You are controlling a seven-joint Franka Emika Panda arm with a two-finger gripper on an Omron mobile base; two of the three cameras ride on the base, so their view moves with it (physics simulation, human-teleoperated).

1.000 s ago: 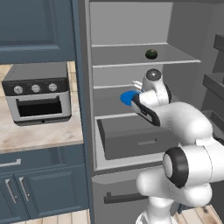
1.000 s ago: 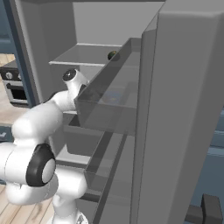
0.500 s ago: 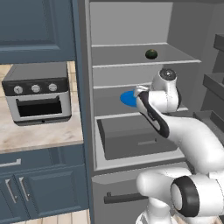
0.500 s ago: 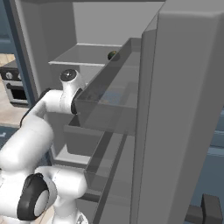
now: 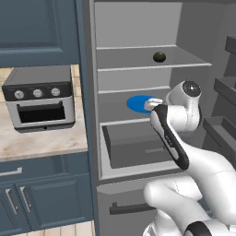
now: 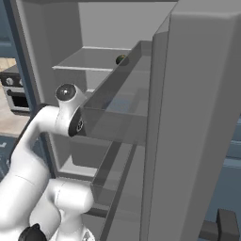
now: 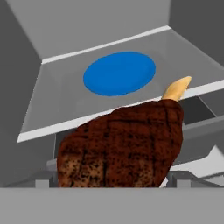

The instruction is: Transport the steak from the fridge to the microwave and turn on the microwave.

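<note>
The white arm's two-finger gripper (image 5: 151, 105) reaches into the open tall grey fridge (image 5: 138, 27) at the level of the middle shelf, in a simulated kitchen. In the hand view, the reddish-brown, grill-marked steak (image 7: 127, 144) with its pale bone-like tip sits right up against the camera, clear of the shelf and in front of the round flat blue plate (image 7: 119, 73). The jaws stand wide and appear to be clamped on the meat, though the fingertips themselves are hidden behind it. The plate lies bare on the pale grey shelf, just beyond the gripper in the left base view (image 5: 138, 102). A small dark green ball (image 5: 159, 56) rests on the shelf above, and a grey drawer (image 5: 133, 145) sits closed below. To the left of the fridge, a small silver three-knob oven (image 5: 39, 97) sits on a pale stone counter (image 5: 41, 143) between blue cupboards (image 5: 37, 27). The fridge's grey door (image 6: 197, 117) stands open in the right base view.
</note>
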